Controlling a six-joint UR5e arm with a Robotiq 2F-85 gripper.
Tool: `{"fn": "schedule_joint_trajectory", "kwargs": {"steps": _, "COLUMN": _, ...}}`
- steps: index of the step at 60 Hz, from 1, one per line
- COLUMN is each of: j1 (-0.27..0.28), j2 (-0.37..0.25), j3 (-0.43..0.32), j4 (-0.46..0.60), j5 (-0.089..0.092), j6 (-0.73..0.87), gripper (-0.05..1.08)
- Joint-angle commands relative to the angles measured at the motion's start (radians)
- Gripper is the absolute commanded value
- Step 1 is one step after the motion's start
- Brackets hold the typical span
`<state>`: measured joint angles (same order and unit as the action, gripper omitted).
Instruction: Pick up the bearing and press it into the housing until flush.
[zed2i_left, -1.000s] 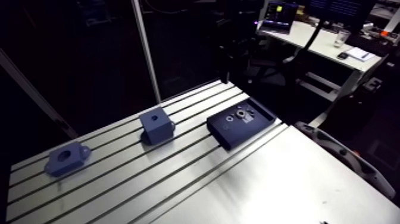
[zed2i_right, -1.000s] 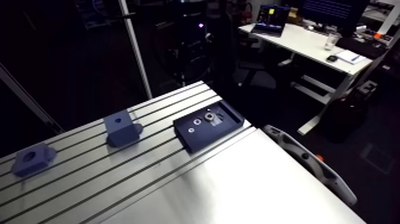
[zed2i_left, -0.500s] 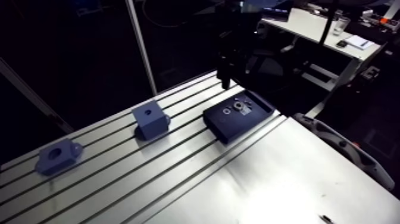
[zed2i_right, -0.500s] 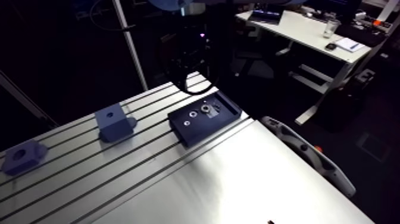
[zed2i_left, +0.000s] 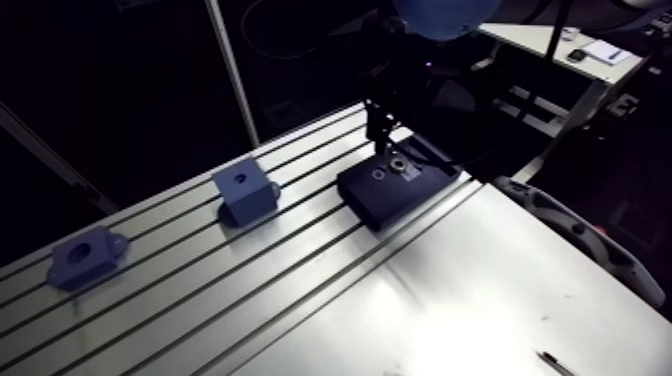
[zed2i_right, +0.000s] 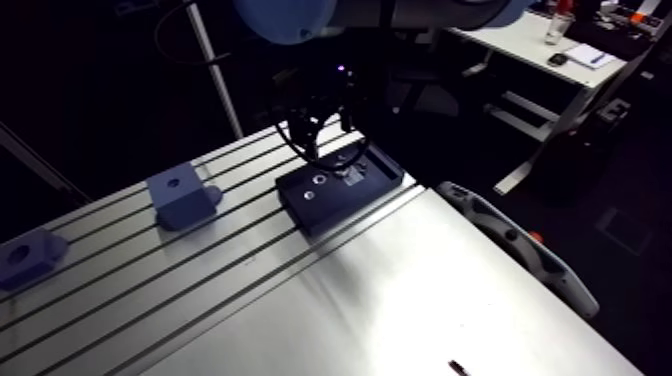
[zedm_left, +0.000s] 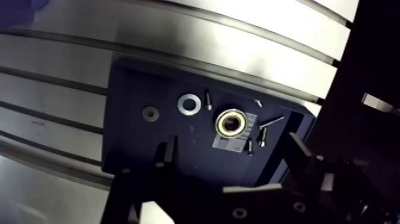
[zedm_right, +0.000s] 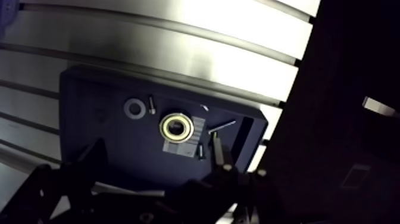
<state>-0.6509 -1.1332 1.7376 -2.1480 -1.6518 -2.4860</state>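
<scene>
Slotted aluminium table (zed2i_left: 430, 300) fills the arm view, bright under the lamp, with three dark things set along its far side. Nearest my tool is a flat dark tray (zedm_left: 137, 83) lying across the slots. My gripper (zedm_left: 233, 152) hangs just above the tray's near edge, its two fingers (zedm_left: 169, 154) spread wide with nothing between them; I am holding nothing.

The bearing (zedm_left: 233, 121) lies flat in the tray, ahead of the gap between my fingers: a bright ring with a yellowish inner race. It rests partly on a small grey label (zedm_left: 229, 143), whose print is too small for me to read. I can make out no brand or other writing anywhere.

Beside the bearing lie a large pale washer (zedm_left: 188, 103) and, further along, a small dark washer (zedm_left: 150, 112). A short screw (zedm_left: 208, 99) lies just beside the large washer, and a thin pin (zedm_left: 272, 122) lies on the bearing's other side.

Well apart from the tray a blue block (zed2i_left: 245, 190) with a small hole in its top stands on the table. Further along sits the blue housing (zed2i_left: 82, 260), with a wide round bore facing up.
</scene>
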Motion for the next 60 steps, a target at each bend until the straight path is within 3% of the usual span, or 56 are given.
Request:
{"fn": "schedule_joint_trajectory", "kwargs": {"steps": 1, "j1": -0.007, "j2": 0.016, "j3": 0.009, "j4": -0.013, "j5": -0.009, "j6": 0.003, "gripper": 0.11}}
{"fn": "schedule_joint_trajectory", "kwargs": {"steps": 60, "j1": -0.018, "j2": 0.053, "j3": 0.033, "j4": -0.051, "j5": -0.009, "j6": 0.008, "gripper": 0.26}}
